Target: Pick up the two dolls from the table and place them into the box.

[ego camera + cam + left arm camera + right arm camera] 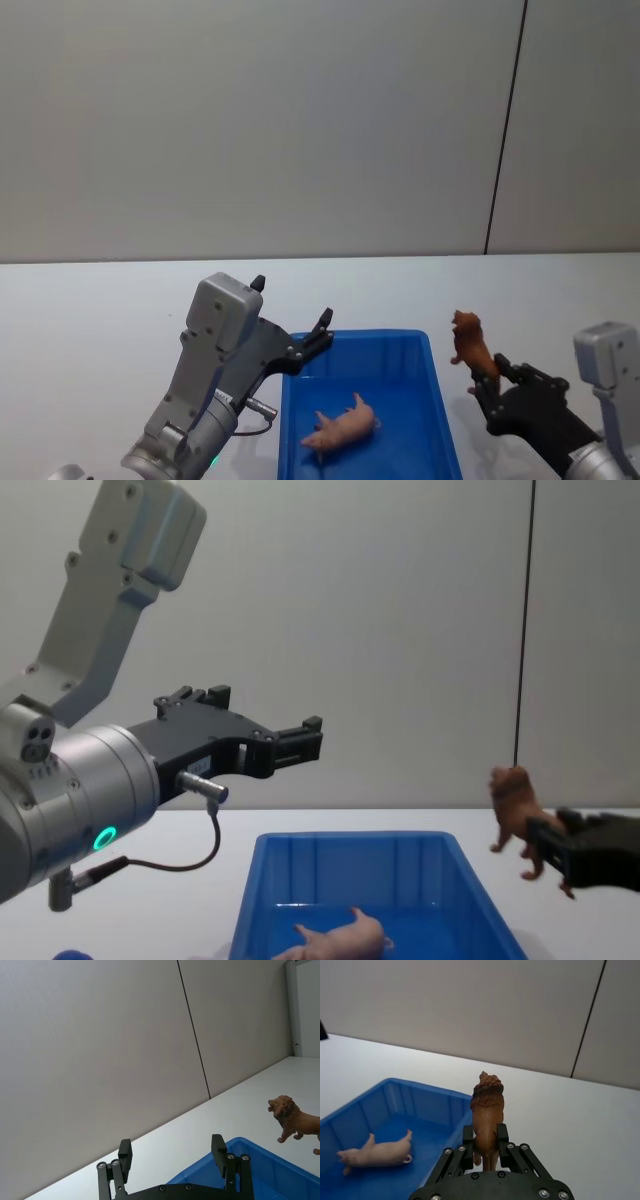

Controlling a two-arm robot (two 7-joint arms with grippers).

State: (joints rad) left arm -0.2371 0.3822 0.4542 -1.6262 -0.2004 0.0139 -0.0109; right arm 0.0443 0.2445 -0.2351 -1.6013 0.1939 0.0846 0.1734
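A pale pink pig doll [340, 427] [375, 1153] [340, 938] lies on its side on the floor of the blue box [400, 352] [400, 1105] [350, 865] [260, 1165]. My right gripper [492, 385] [485, 1142] [545, 852] is shut on the brown lion doll [470, 345] [487, 1112] [512, 810] [295, 1120], holding it in the air just right of the box's right rim. Open and holding nothing, my left gripper [295, 320] [172, 1152] [310, 735] hovers above the box's far left corner.
The white table [100, 310] [570, 1110] spreads around the box, with a plain grey wall behind. A small blue object [70, 954] shows at the lower left of the chest view.
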